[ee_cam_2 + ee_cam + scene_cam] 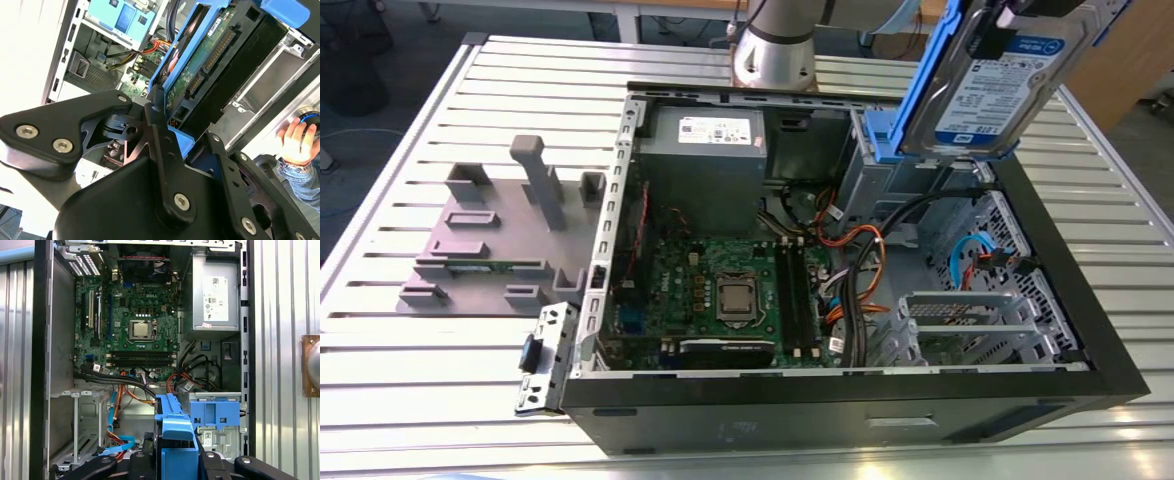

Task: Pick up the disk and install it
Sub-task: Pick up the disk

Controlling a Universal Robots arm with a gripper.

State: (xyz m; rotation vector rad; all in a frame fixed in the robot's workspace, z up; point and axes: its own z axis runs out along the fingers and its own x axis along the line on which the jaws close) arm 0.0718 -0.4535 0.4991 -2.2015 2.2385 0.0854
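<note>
The disk [991, 85], a silver-grey drive with a white-and-blue label in a bright blue bracket, hangs nearly upright above the far right corner of the open computer case [854, 400]. In the second wrist view my gripper [184, 136] is shut on the disk [212, 70], its black fingers [156, 125] clamping the blue frame at one end. The connector edge and circuit board face that camera. In the first wrist view the bracket's blue edge [173, 432] sticks out from the gripper [175, 460] over the case's drive bay area.
Inside the case lie the motherboard [720, 290], the grey power supply box [707, 150], orange and black cables [867, 270], a blue latch piece [215, 414] and a metal drive cage [974, 320]. A grey fixture [494, 240] sits at the exterior view's left. A person's hand [297, 140] rests beyond the case.
</note>
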